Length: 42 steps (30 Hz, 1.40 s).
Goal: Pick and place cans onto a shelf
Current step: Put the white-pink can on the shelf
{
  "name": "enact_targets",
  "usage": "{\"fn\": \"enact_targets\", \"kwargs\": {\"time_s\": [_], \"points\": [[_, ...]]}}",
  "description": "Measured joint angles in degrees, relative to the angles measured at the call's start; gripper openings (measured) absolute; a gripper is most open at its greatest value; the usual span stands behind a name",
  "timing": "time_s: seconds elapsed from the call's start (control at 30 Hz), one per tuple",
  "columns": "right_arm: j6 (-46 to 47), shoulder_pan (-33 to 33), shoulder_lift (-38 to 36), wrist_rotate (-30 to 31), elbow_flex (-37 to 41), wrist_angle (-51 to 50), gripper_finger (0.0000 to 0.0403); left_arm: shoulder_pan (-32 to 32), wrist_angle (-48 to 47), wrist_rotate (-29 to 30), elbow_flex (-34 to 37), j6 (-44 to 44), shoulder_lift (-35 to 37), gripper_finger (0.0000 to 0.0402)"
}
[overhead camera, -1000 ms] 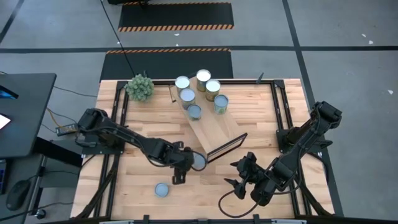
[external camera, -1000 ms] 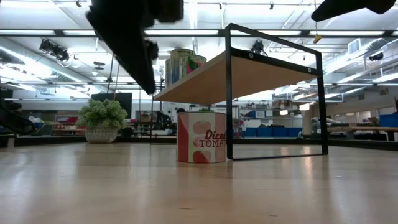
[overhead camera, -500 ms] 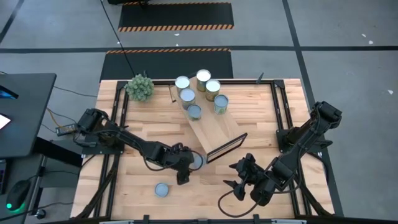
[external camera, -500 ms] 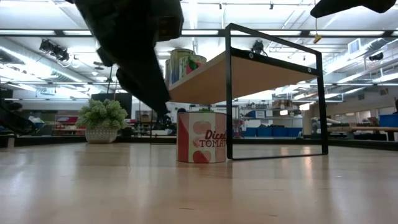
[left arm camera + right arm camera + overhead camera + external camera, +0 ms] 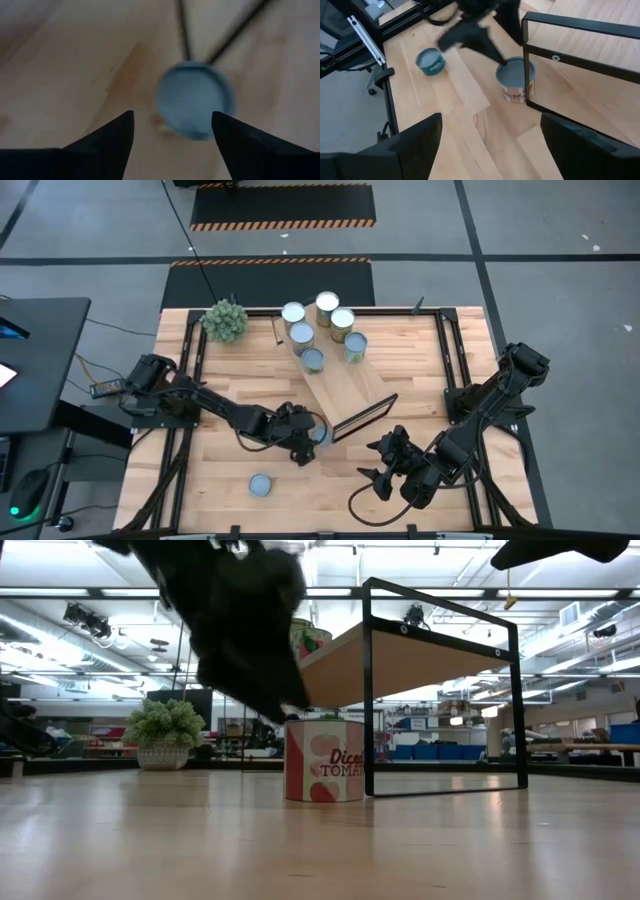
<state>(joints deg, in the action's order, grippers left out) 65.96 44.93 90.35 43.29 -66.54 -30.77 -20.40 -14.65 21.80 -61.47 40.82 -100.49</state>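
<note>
The left gripper [image 5: 303, 448] hangs just above a short metal can with a bluish-grey round top and a red-and-white tomato label [image 5: 324, 761], its two dark fingers [image 5: 107, 137] spread apart and empty, the can's top [image 5: 194, 99] showing between and beyond them. That can [image 5: 319, 435] stands upright on the slatted light-wood tabletop [image 5: 220, 470], just beside the dark metal frame at the near end of the long light-wood plank shelf [image 5: 347, 387]; in the right wrist view the can [image 5: 515, 79] sits right against that frame, with the left arm's fingers over its top. Out from there, a second small can with a bluish-grey top and green side [image 5: 260, 484] stands alone nearer the table's front edge, well apart from the first. At the shelf's far end a cluster of six silvery-topped cans [image 5: 322, 326] stands close together, some of them on the plank. A spiky green plant ball [image 5: 225, 319] sits near the table's far left corner. The right gripper [image 5: 381, 463] waits over the front right part of the table, its fingers wide open and holding nothing.
</note>
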Motion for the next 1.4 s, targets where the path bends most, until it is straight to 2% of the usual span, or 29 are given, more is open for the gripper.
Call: {"fn": "enact_targets", "kwargs": {"time_s": [0.23, 0.67, 0.77, 0.97, 1.4], "points": [[-0.18, -0.13, -0.02, 0.06, 0.00, 0.25, 0.0346, 1.99, 1.28, -0.61, 0.00, 1.62, -1.63, 0.0223], [-0.18, -0.17, -0.02, 0.11, 0.00, 1.07, 0.0346, 0.84, 2.91, -3.24, -0.13, 2.05, -4.39, 0.0150], [-0.18, -0.17, -0.02, 0.09, 0.00, 1.15, 0.0346, 0.59, 1.94, -4.29, -0.24, 2.04, -4.33, 0.0115], [-0.16, -0.11, -0.02, -0.32, 0.00, 1.21, 0.0346, 0.13, -0.04, -6.58, -0.32, 2.04, -3.83, 0.0015], [-0.33, -0.09, -0.02, -0.96, 0.00, 1.58, 0.0346, 1.77, -9.02, -4.84, 0.17, -1.09, 1.86, 0.0005]]}}
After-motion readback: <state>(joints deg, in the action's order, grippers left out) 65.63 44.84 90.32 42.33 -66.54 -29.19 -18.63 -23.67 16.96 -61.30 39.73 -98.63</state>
